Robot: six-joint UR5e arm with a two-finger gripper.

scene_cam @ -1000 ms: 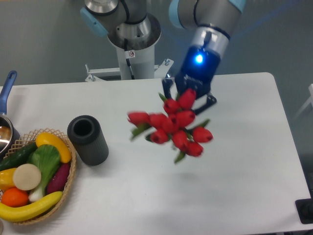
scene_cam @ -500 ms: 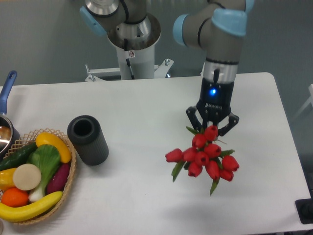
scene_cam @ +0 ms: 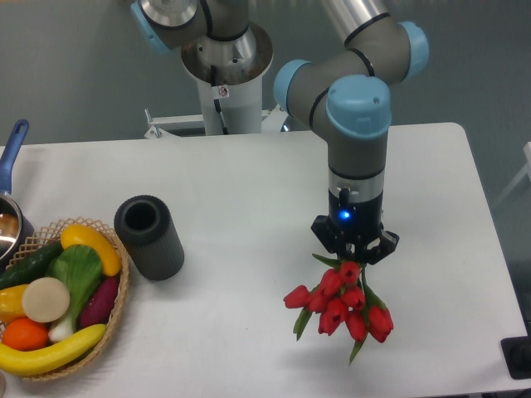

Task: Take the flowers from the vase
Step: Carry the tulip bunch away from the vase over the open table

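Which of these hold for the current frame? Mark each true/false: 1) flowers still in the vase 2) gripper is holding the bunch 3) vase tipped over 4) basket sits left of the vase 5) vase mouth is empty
1) False. The flowers are out of the vase, well to its right.
2) True. The gripper is closed on the bunch from above, buds hanging below it.
3) False. The vase stands upright on the table.
4) True. The wicker basket with vegetables sits at the vase's left, close beside it.
5) True. Nothing shows in the round opening.
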